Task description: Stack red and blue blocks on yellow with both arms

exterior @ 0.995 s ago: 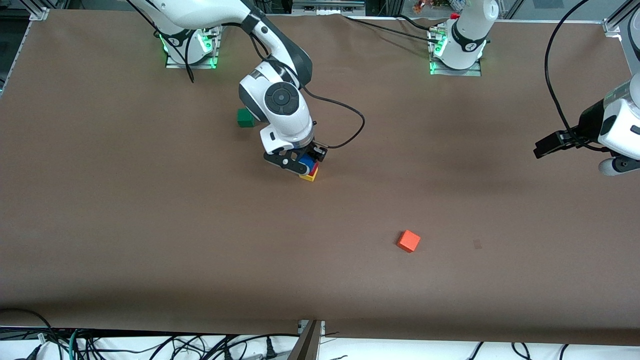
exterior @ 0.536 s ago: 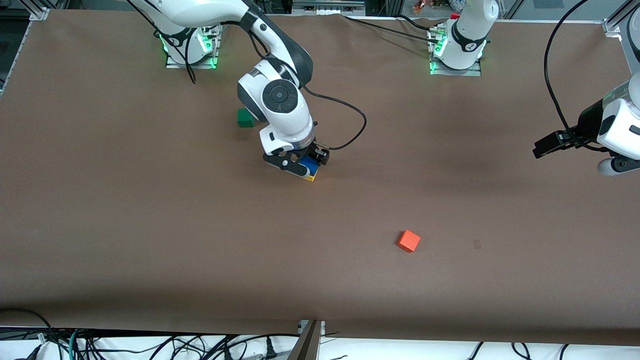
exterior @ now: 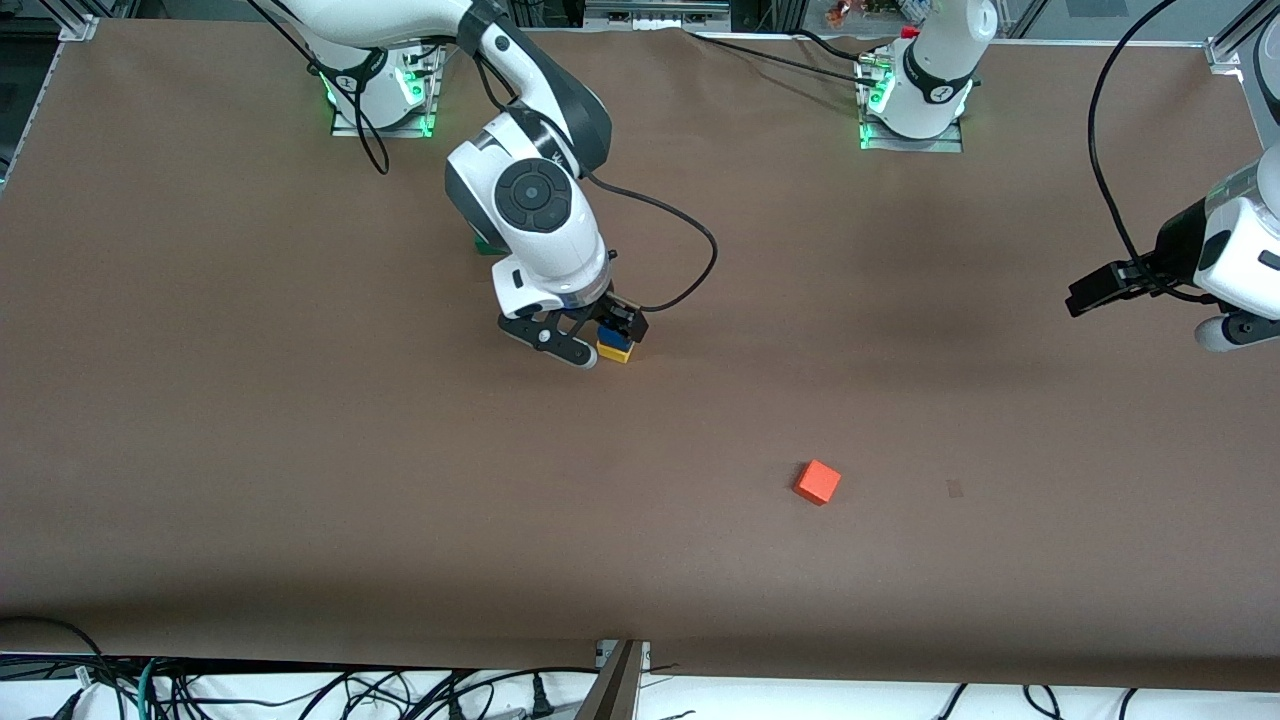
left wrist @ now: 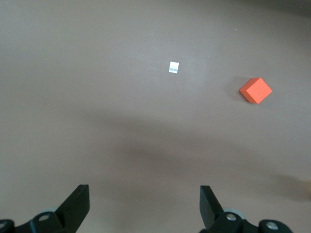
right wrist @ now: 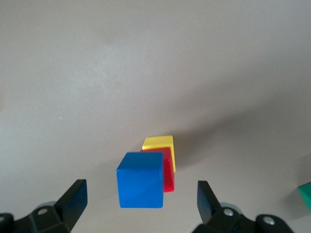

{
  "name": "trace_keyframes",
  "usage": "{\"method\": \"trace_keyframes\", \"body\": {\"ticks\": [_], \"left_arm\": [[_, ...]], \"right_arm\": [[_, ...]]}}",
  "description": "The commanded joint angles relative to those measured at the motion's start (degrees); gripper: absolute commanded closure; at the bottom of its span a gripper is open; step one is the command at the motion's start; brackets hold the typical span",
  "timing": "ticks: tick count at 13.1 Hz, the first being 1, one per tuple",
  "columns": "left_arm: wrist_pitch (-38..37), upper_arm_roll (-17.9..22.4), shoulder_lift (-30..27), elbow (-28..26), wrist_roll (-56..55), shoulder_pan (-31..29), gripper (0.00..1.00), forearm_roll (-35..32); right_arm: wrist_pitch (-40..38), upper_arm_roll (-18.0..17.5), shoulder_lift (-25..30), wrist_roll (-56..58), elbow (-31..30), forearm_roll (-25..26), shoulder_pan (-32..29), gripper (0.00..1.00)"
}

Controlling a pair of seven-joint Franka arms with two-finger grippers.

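The yellow cube (exterior: 616,354) sits on the table with the red cube (right wrist: 168,170) on it and the blue cube (exterior: 612,338) on top. The red cube shows only in the right wrist view, which also shows the blue cube (right wrist: 140,179) and the yellow cube (right wrist: 158,142). My right gripper (exterior: 598,338) is open above the stack, its fingers wide apart on either side of the blue cube and not touching it; it also shows in the right wrist view (right wrist: 141,203). My left gripper (exterior: 1095,288) is open and empty, waiting high over the left arm's end of the table (left wrist: 143,206).
An orange-red cube (exterior: 818,482) lies nearer the front camera than the stack, toward the left arm's end; it also shows in the left wrist view (left wrist: 255,91). A green cube (exterior: 486,246) is mostly hidden by the right arm. A small tag (exterior: 955,488) lies beside the orange-red cube.
My right gripper has opened, let go of the blue cube on the stack, and lifted slightly toward the right arm's end. The left arm has not moved.
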State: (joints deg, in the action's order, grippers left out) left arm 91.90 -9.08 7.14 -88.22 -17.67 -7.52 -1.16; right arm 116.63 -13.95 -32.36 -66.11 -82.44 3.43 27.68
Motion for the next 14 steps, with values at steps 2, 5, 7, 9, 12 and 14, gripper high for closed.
{"method": "trace_keyframes", "body": {"ticks": [2, 5, 7, 9, 12, 14], "left_arm": [[-0.1, -0.2, 0.3, 0.9, 1.2, -0.3, 0.0, 1.0], [-0.1, -0.2, 0.3, 0.9, 1.2, -0.3, 0.0, 1.1], [-0.1, -0.2, 0.3, 0.9, 1.2, -0.4, 0.0, 1.1], [-0.1, -0.2, 0.3, 0.9, 1.2, -0.3, 0.0, 1.1], [-0.1, -0.2, 0.3, 0.9, 1.2, -0.3, 0.0, 1.1], [-0.1, -0.2, 0.3, 1.0, 1.2, -0.3, 0.0, 1.1]], "right_arm": [[-9.3, 0.2, 5.4, 12.2, -0.2, -0.1, -6.5, 0.0], [-16.1, 3.7, 11.4, 23.6, -1.0, -3.5, -9.0, 0.0], [-20.9, 9.8, 15.6, 32.8, -1.8, -8.4, -9.0, 0.0], [-23.8, 14.6, 21.2, 41.5, -4.9, -10.4, -9.0, 0.0], [-26.1, 18.1, 28.5, 51.3, -10.0, -9.9, -9.0, 0.0], [-26.2, 20.1, 31.3, 56.0, -11.9, -8.1, -9.0, 0.0]]}}
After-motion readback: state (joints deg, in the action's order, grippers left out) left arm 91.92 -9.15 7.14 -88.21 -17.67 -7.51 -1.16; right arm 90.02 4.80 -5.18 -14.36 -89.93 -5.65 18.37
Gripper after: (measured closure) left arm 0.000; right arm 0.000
